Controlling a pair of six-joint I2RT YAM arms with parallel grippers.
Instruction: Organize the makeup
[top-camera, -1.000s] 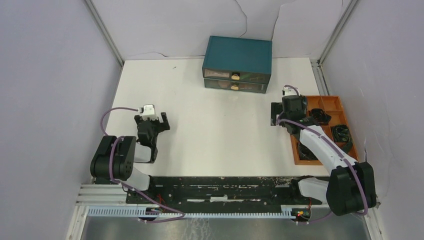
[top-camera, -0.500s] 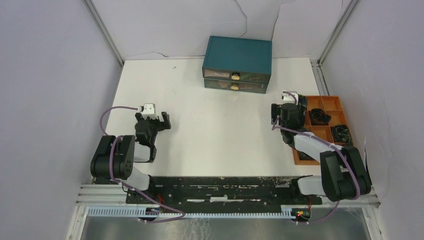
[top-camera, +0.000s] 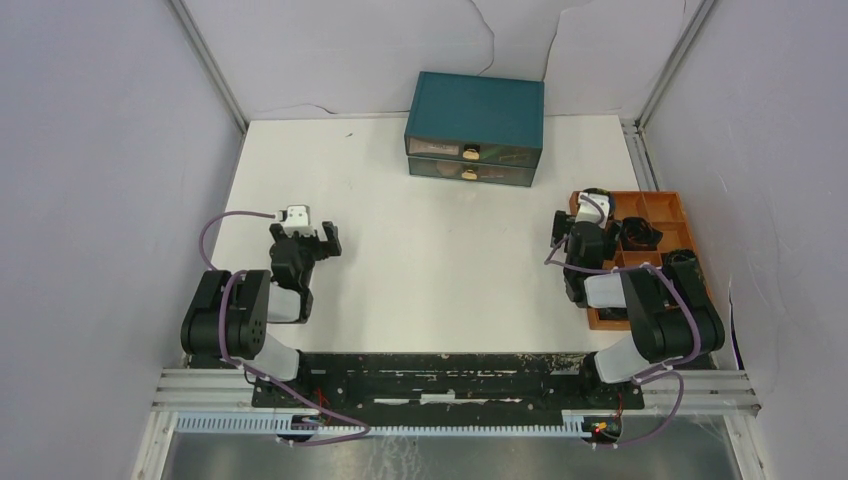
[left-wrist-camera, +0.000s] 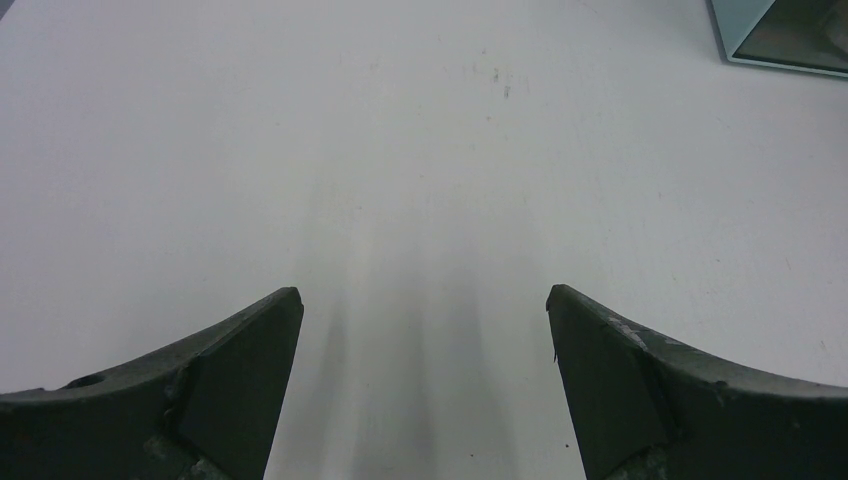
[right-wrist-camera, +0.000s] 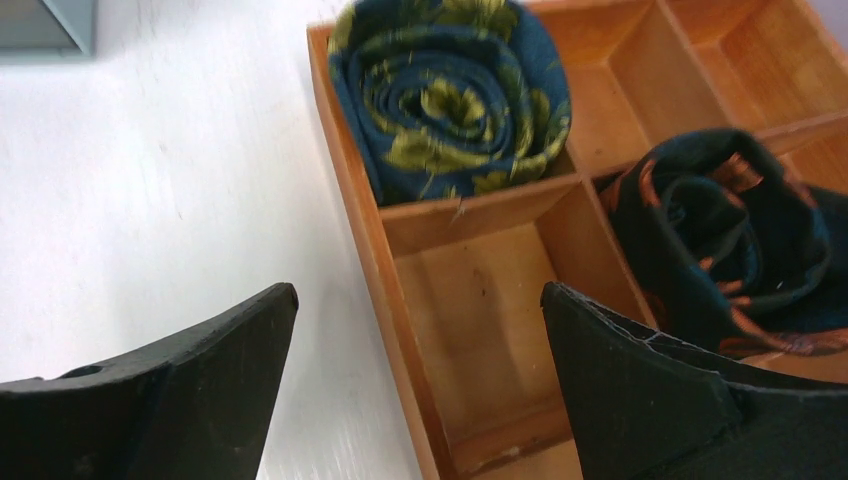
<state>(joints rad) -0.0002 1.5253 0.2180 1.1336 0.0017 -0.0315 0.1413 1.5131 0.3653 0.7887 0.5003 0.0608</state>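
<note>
The left gripper (left-wrist-camera: 422, 300) hangs low over the bare white table (top-camera: 420, 250), on its left side, with its jaws spread wide and nothing between them. Its wrist view shows only the tabletop and, at the upper right corner, a corner of the teal drawer box (top-camera: 475, 125). That box stands at the middle of the table's far edge, with two drawers stacked, each with a gold knob (top-camera: 471, 153) at the front.

The right gripper (right-wrist-camera: 420, 295) is likewise spread wide and holds nothing. It straddles the left wall of an orange wooden divided tray (right-wrist-camera: 470, 213) at the table's right side: one finger (right-wrist-camera: 180, 400) is over the table, the other (right-wrist-camera: 680, 400) over the tray. A dark blue fabric roll with a green pattern (right-wrist-camera: 450, 95) fills the far-left compartment. A dark fabric roll with orange markings (right-wrist-camera: 720, 230) sits in the compartment to its right and nearer the arm.

No makeup can be made out in any view.
</note>
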